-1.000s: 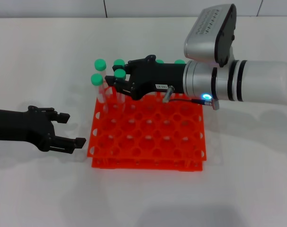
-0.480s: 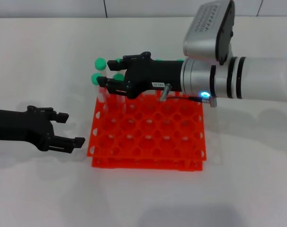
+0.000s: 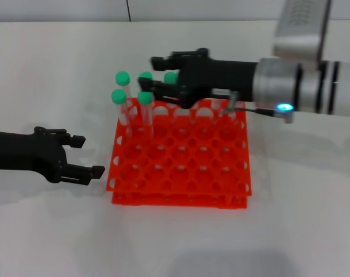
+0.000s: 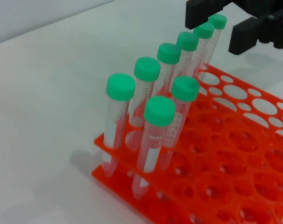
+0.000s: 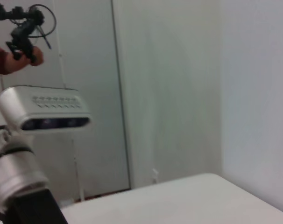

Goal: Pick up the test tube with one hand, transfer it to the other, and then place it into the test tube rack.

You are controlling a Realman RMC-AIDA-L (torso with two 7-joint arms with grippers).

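The orange-red test tube rack (image 3: pixel 178 200) stands mid-table and fills the left wrist view (image 4: pixel 225 154). Several green-capped test tubes stand in its back-left holes. One test tube (image 3: pixel 145 99) stands free in the second row beside another (image 3: pixel 118 97); it also shows in the left wrist view (image 4: pixel 185 88). My right gripper (image 3: pixel 155 74) is open and empty, raised over the back row of tubes (image 4: pixel 218 20). My left gripper (image 3: pixel 87 156) is open and empty, low over the table just left of the rack.
The table (image 3: pixel 59 231) is white, with bare surface in front of and left of the rack. The rack's front holes (image 3: pixel 204 170) hold nothing. The right wrist view shows a wall and part of the robot's head.
The right gripper has let go of the tube in the second row, opened, and pulled up and back to the right. The left gripper has stayed put.
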